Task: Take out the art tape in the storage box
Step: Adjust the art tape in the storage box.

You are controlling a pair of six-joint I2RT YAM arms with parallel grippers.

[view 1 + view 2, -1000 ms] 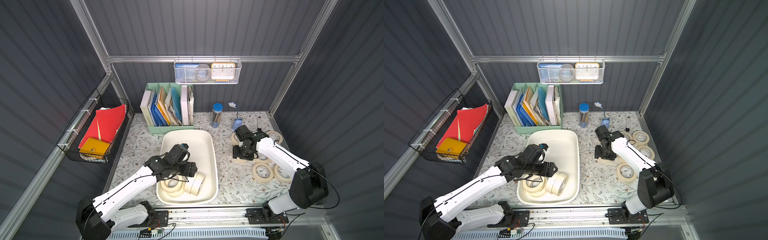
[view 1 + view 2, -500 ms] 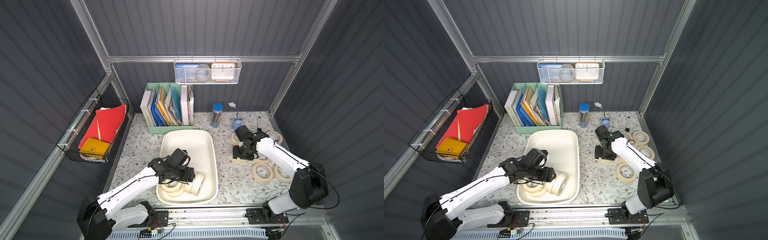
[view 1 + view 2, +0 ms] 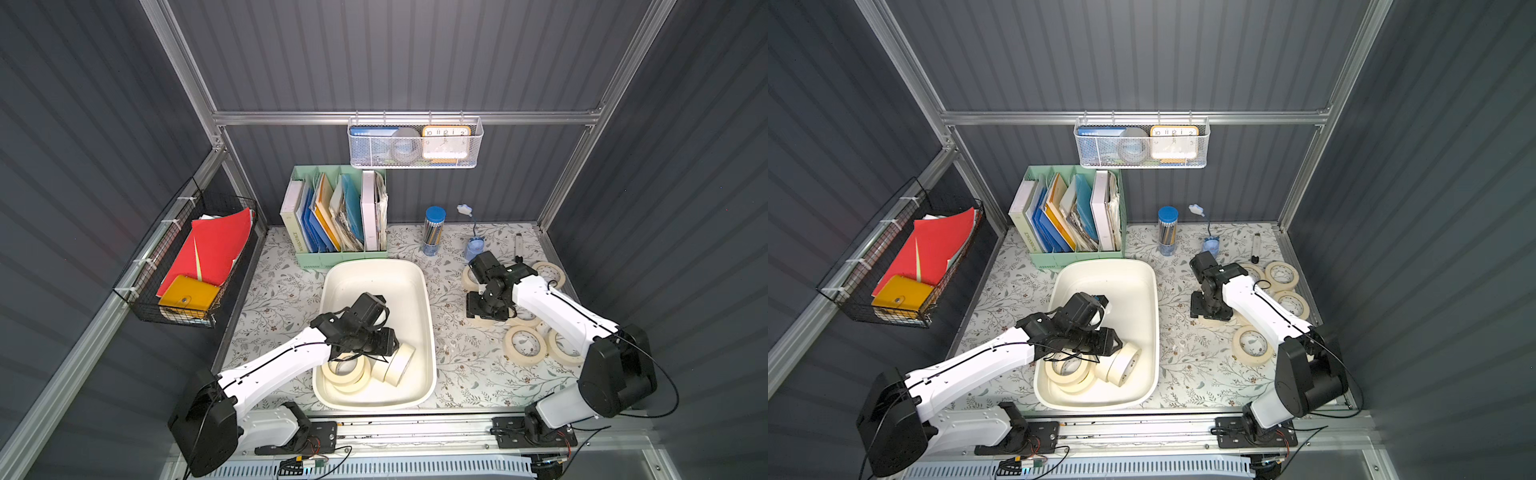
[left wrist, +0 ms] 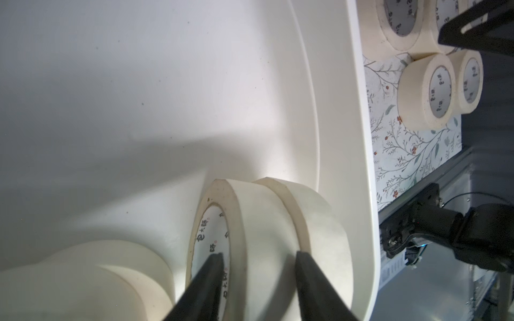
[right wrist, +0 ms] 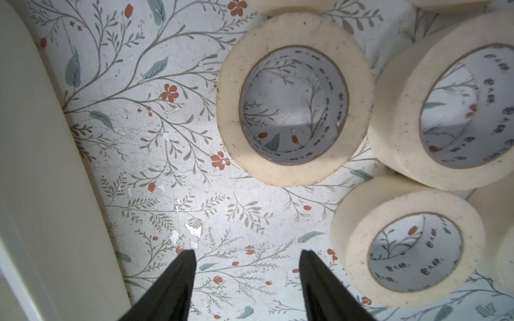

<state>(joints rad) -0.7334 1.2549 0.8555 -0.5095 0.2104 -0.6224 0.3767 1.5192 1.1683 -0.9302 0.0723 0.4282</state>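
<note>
The storage box (image 3: 390, 286) (image 3: 1125, 282) is a cream tub in the middle of the table. At its near end lie flat rolls of art tape (image 3: 345, 370) and two rolls leaning on edge (image 3: 401, 363) (image 3: 1125, 365). My left gripper (image 3: 384, 343) (image 4: 258, 254) is down among them, shut on the nearer leaning roll (image 4: 261, 222). One finger sits in its printed core and the other on its outer side by the second roll. My right gripper (image 3: 484, 309) (image 5: 246, 253) stands open over bare table, next to several rolls (image 3: 524, 343) (image 5: 294, 102) lying flat outside the box.
A mint file holder (image 3: 336, 216) stands just behind the box. A blue-lidded pencil jar (image 3: 433, 230) and a small blue item (image 3: 473, 249) stand at the back. A wire basket with red folders (image 3: 199, 257) hangs on the left, a white mesh basket (image 3: 415, 143) on the back wall.
My left gripper has sunk toward the near end of the box and its fingers have closed round a leaning roll. The right arm has not moved.
</note>
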